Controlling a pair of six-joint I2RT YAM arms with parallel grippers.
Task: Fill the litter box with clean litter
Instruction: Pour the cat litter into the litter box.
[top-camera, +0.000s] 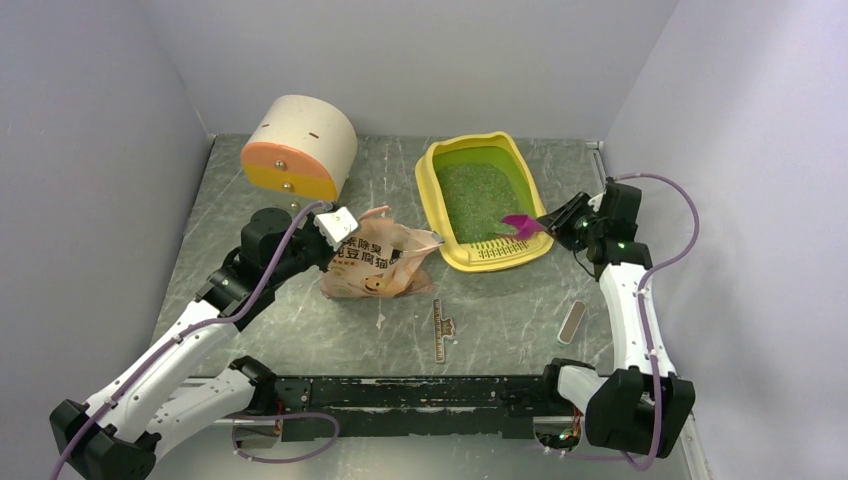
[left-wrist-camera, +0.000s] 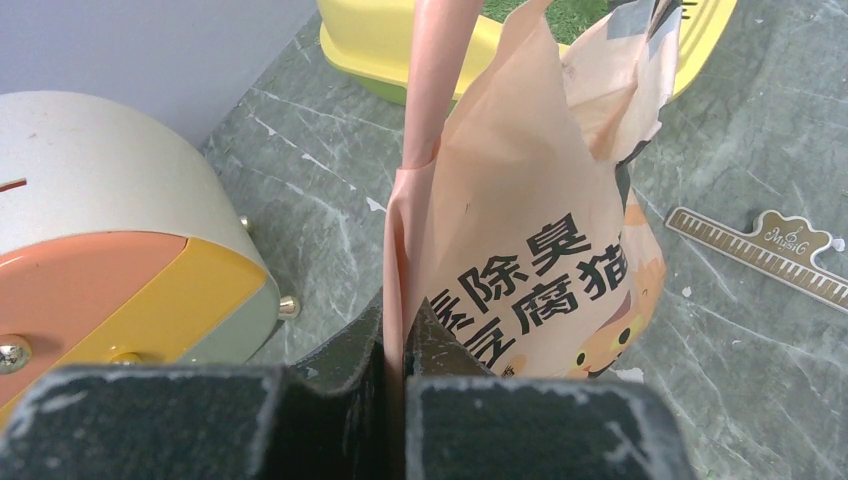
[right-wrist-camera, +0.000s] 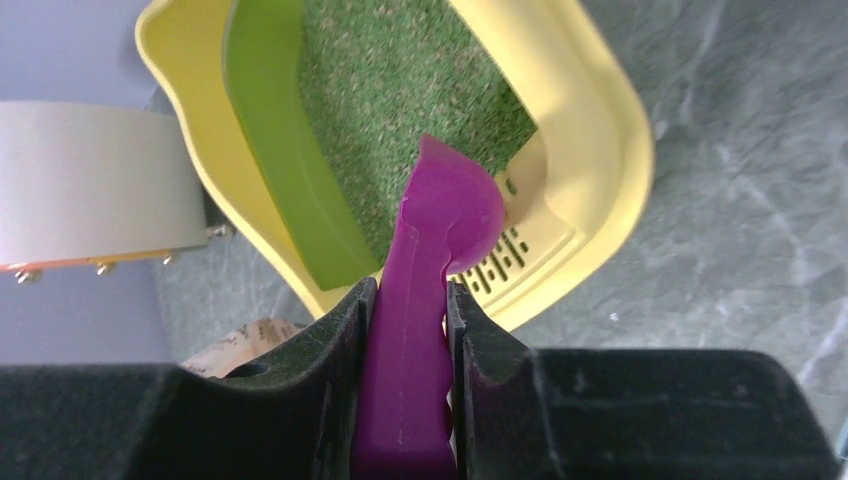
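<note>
The box (top-camera: 497, 256) sits toward the far right of the table (top-camera: 300, 335), a yellow rim around a green pan. Litter (top-camera: 478, 200) lies in a speckled layer over the pan's floor, with the green walls bare above it. The right gripper (right-wrist-camera: 410, 300) clamps the handle of a magenta scoop (right-wrist-camera: 450, 215), one finger pressed to each side. The scoop's bowl reaches over the box's near right corner, above the slotted ledge and the edge of the litter; whether it touches the litter cannot be told. The left gripper (left-wrist-camera: 395, 335) is closed tight on a pinched fold at the top of a pink bag (left-wrist-camera: 530, 250). The bag stands on the table left of the box, and its crumpled mouth is just beside the box's near left corner. A cream-and-orange drum (top-camera: 300, 150) lies on its side at the far left, beyond the left gripper. A gold toothed strip (top-camera: 439, 330) lies on the table nearer the arms, between bag and box, and a small pale oblong (top-camera: 572, 321) lies beside the right arm.
</note>
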